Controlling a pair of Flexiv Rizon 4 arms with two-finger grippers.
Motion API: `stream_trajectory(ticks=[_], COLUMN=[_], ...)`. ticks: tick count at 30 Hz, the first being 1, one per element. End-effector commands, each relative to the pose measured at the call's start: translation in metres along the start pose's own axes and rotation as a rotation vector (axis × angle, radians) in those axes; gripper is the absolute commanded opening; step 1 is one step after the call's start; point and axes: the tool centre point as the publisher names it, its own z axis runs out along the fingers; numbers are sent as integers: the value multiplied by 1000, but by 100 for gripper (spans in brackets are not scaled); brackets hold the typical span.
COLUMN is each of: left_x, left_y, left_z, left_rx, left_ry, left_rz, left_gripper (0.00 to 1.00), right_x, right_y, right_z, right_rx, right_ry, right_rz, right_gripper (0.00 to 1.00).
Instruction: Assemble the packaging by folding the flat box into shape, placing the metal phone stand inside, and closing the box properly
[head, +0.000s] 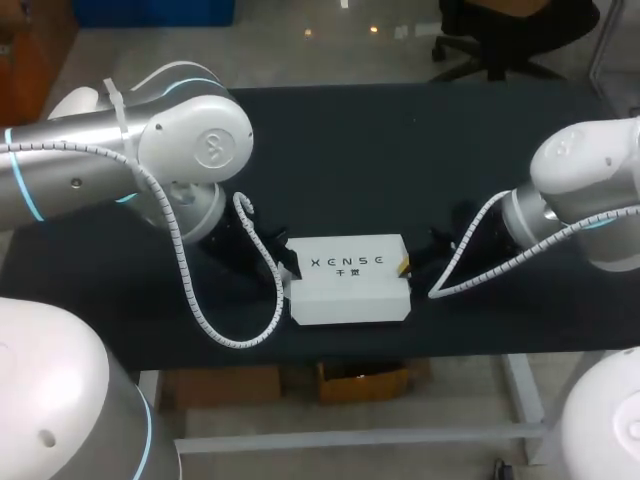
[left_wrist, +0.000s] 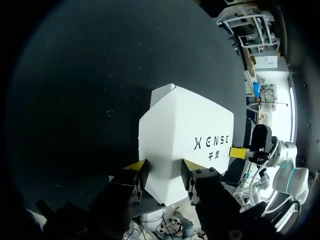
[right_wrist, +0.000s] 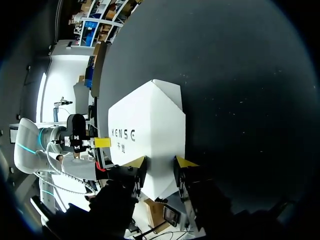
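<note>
Box (head: 348, 292): white, folded into shape, lying flat on the black table (head: 400, 150) close to its near edge, about midway across. Long side runs left to right. Top face shut flat, with dark print on it.

Coiled cable (head: 235, 335): white, hangs off the left arm (head: 150, 150) and loops toward the near edge, just left of the box.

Left gripper (left_wrist: 163, 172): at the box's left end. Fingers spread, not clenched. From the left wrist, the box's end corner fills the gap between the yellow tips and runs wider than the gap on both sides. The tips clasp that end between them (the contact under the tips is hard to make out).

Right gripper (right_wrist: 160, 167): mirrors this at the box's right end. Fingers part shut, with the white end wall between and beyond them, so the box is held from two sides. One yellow tip shows in the head view at the box's right edge.

Each wrist view catches the other gripper's yellow tip at the box's far end.

Right arm (head: 580, 190): comes in from the right, its own cable (head: 470, 260) drooping near the box's right end.
</note>
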Motion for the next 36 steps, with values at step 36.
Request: stream_trajectory(ticks=[36], left_x=[1], left_y=[-3], left_z=[10], left_rx=[-16], left_ry=[33], left_rz=[23], left_gripper=[47], right_x=[3], right_y=[-5], right_z=[6], right_rx=[1], right_ry=[42], right_rz=[-124], right_gripper=[34])
